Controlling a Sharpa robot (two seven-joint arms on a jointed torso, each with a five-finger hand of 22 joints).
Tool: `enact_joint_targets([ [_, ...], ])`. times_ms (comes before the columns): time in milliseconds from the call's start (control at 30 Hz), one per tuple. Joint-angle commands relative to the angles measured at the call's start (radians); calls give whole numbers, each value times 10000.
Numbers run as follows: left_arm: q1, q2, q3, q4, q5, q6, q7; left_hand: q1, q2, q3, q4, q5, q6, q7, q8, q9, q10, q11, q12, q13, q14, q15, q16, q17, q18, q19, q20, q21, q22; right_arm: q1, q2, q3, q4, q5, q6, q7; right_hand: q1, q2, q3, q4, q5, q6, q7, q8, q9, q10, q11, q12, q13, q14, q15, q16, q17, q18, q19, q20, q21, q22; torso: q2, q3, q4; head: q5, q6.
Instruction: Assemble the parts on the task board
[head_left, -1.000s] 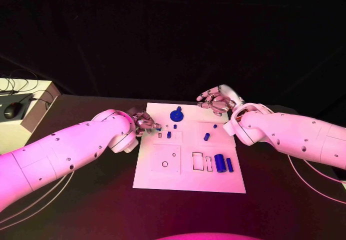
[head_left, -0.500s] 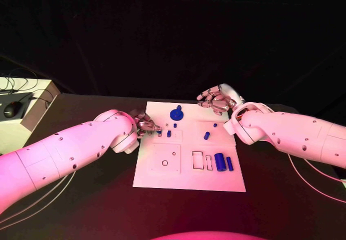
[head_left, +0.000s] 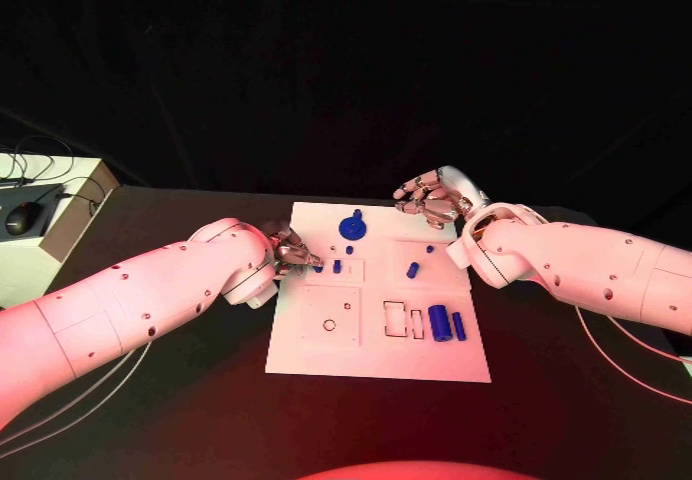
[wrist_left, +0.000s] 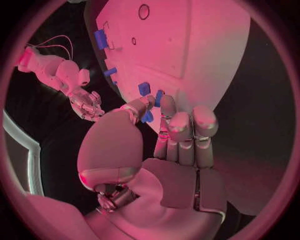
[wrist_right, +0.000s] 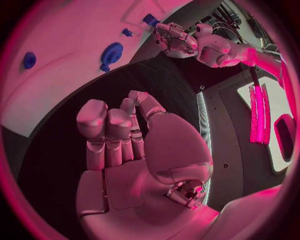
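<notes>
On the near half of the task board (head_left: 378, 365), two blue pegs (head_left: 447, 326) are seen lying side by side toward the right edge, their long axes running near-to-far, next to outlined slots. These are left untouched by either hand.

Farther in, at the board's left edge, the left hand (head_left: 294, 251) is placed with its fingers drawn together. In the left wrist view a small blue part (wrist_left: 148, 116) is pinched between thumb and fingertips (wrist_left: 167, 106), just beside a blue piece (wrist_left: 144, 89) already standing at the board's edge (whether the two touch cannot be told). The held part's receiving spot is judged to lie directly ahead of those fingertips, so only a short advance toward the board would be needed.

Beyond, a round blue gear (head_left: 352, 229) is seated near the far edge.

Farthest away, the right hand (head_left: 433, 198) is held above the far right corner, fingers curled in on nothing. The left hand is plainly the nearer to the work.
</notes>
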Motion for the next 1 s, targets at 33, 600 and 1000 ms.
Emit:
enact_joint_targets([
  [33,-15,36,-23,-9,-186,283,-44,13,148,668,-700,21,697,-644,-5,2560,490,-457,49,-9,-22,-107,37,-6,-179,-4,-48,-8,-8,-6,-4,5,20,-71,109,86,13,-33,55,-17,44,0,77,-41,9,-81,-22,-18,-11,5,6,3,14,38,608,-45,9,1038,2,0,-1,2,-1],
  [600,-15,59,-41,-65,-382,535,-127,46,166,669,-740,14,696,-634,-30,2573,474,-451,64,-73,-30,-103,36,-39,-186,-16,-51,-33,-21,-6,-23,5,38,-74,103,90,13,-33,55,-17,44,0,77,-41,9,-81,-22,-18,-11,5,6,3,14,38,608,-45,9,1038,1,4,-2,0,-33],
  [1000,-15,59,-42,-80,-615,887,-309,21,229,481,-1006,657,708,-622,-23,2610,483,-454,113,-119,-24,-109,99,-47,-191,44,-62,63,53,-6,-40,5,40,-73,103,85,13,-33,55,-17,44,0,77,-41,9,-81,-22,-18,-11,5,6,3,14,38,608,-45,9,1038,-2,-3,4,-40,-79],
])
